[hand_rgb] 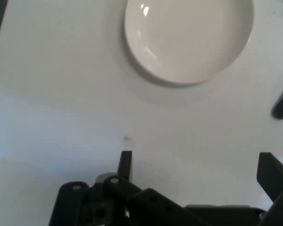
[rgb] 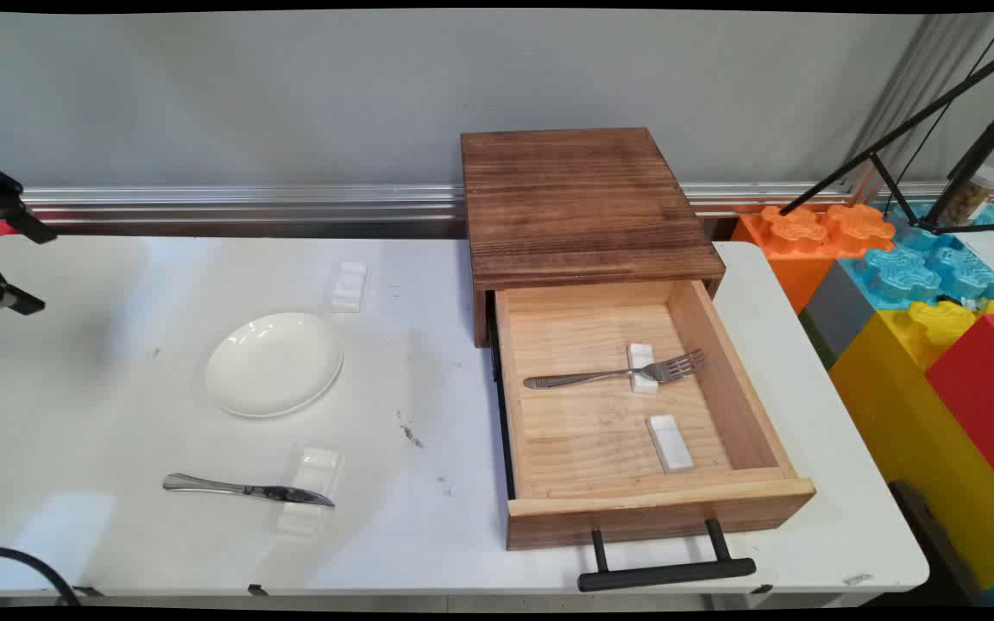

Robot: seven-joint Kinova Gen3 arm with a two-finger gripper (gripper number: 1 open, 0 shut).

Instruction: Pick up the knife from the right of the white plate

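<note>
I had the gripper (rgb: 5,259) up at the left edge of the main view, well above the table (rgb: 100,388), its jaws spread wide and holding nothing; the hand view showed both fingers (hand_rgb: 126,165) far apart over bare tabletop. The plate (rgb: 273,363) lay nearest, right ahead of the fingers in the hand view, empty and flat on the table. Nearer me lay the knife (rgb: 247,491), its blade across a small white rest (rgb: 311,490); a second rest (rgb: 349,286) sat bare beyond the plate.

To the right the drawer (rgb: 773,431) stood pulled out of its wooden box (rgb: 583,198), with the fork (rgb: 613,375) propped on one rest and another rest (rgb: 670,442) lying free beside it.

I judged that any descent from there wanted care: the plate's rim was low and slick, so one finger would have to go under or over the lip squarely. The knife, raised on its rest, looked easier to pinch across the handle.
</note>
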